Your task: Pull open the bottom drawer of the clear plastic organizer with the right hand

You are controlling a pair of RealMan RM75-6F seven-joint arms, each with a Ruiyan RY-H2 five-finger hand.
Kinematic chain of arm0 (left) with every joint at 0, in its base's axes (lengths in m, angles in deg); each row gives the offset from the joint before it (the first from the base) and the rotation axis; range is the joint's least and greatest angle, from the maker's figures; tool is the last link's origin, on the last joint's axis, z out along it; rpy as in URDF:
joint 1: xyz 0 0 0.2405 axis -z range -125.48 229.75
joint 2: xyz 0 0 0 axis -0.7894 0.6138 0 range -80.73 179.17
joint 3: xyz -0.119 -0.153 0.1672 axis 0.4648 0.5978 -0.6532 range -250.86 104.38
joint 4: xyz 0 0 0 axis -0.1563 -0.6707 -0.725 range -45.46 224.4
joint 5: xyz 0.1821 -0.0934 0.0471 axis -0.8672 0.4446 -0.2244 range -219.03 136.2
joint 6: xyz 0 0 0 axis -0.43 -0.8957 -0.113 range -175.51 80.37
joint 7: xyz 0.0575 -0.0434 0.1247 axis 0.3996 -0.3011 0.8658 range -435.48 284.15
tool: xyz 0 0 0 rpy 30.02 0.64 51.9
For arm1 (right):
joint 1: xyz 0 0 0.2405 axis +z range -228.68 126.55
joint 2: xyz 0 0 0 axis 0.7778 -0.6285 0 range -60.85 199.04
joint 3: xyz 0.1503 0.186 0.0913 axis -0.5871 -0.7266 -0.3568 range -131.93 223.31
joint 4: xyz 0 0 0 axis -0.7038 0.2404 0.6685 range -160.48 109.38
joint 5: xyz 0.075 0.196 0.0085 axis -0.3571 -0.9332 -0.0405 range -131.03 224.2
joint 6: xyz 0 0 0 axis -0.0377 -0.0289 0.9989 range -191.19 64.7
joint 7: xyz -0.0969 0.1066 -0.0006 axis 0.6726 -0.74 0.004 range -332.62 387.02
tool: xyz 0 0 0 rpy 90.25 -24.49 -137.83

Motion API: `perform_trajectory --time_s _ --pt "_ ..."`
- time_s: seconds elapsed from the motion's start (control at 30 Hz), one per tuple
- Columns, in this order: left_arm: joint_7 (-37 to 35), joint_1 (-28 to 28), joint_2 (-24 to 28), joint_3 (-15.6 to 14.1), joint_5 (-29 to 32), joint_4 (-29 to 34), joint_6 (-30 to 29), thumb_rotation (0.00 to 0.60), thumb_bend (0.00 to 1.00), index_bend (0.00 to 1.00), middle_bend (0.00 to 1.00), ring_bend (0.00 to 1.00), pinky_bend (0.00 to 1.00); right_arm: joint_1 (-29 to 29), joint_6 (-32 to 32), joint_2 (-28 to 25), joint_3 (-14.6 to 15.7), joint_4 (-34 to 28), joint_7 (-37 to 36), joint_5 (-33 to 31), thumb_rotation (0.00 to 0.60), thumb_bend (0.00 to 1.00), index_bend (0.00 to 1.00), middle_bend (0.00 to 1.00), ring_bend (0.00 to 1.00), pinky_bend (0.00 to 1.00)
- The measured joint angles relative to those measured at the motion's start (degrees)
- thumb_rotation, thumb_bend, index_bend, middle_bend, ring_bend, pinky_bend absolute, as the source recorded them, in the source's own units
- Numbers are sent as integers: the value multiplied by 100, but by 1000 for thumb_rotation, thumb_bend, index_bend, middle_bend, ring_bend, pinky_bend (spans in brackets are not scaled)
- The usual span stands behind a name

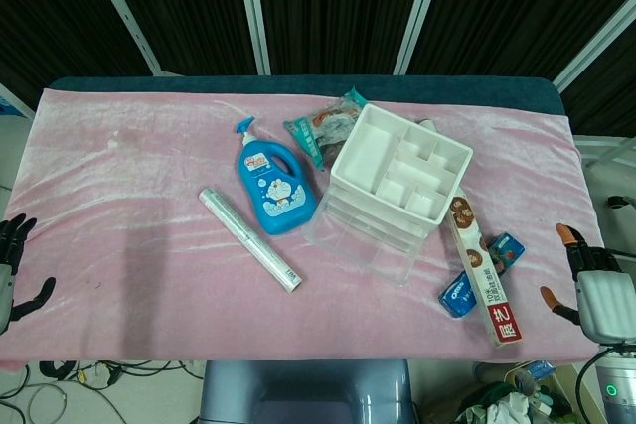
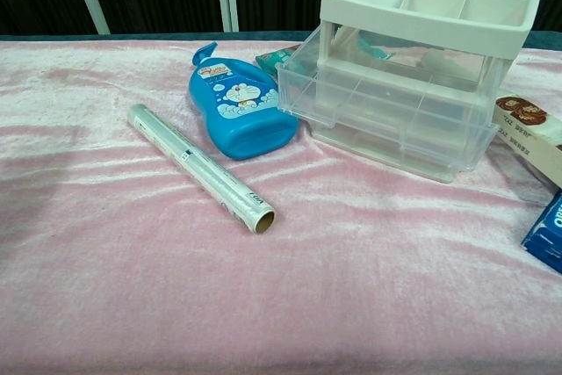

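Observation:
The clear plastic organizer (image 1: 393, 196) with a white divided top tray stands right of the table's middle; the chest view shows it large at upper right (image 2: 404, 68). In the chest view a clear drawer (image 2: 351, 85) just under the tray sticks out toward the front, and the bottom tier (image 2: 395, 148) sits further back beneath it. My right hand (image 1: 591, 290) hangs over the table's right edge, well away from the organizer, fingers apart and holding nothing. At the far left edge my left hand (image 1: 12, 270) is also empty, with its fingers spread. Neither hand shows in the chest view.
A blue detergent bottle (image 1: 273, 186) and a wrap roll (image 1: 250, 238) lie left of the organizer, and a snack bag (image 1: 323, 131) lies behind it. A long cookie box (image 1: 482, 275) and blue biscuit packs (image 1: 459, 297) lie between the organizer and my right hand.

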Motion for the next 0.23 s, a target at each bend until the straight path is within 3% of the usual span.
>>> perform_trajectory --time_s 0.23 --pt "-242 19 -22 -6 -210 -185 -98 600 304 78 40 20 65 77 -334 -27 108 228 -482 191 600 132 35 103 282 235"
